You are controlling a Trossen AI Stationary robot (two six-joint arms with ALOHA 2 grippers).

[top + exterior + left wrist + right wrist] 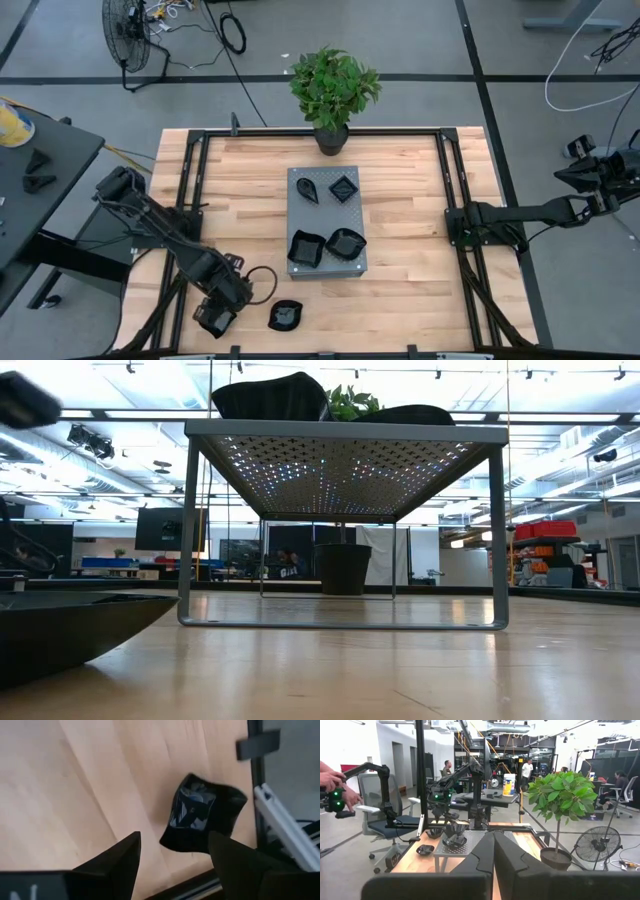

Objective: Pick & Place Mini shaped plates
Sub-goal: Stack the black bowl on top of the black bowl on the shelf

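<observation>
The left hand [214, 318], fingers partly open and gripping nothing, sits at the near-left corner of the wooden surface [400, 290]. The small glossy black wavy-edged plate [285, 315] lies just beside it on the inner side, far nearer this arm. The right hand [493, 851] waits clenched, empty, off the right edge.

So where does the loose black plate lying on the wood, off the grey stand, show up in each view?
High view: loose plate at the bottom edge, right of the left hand.
Low view: the dark shape at lower left, probably it.
Left wrist view: out of sight; the plate there is another one, under the left hand.
Right wrist view: small, on the wood left of the grey stand.
Shared landmark: grey stand.
</observation>
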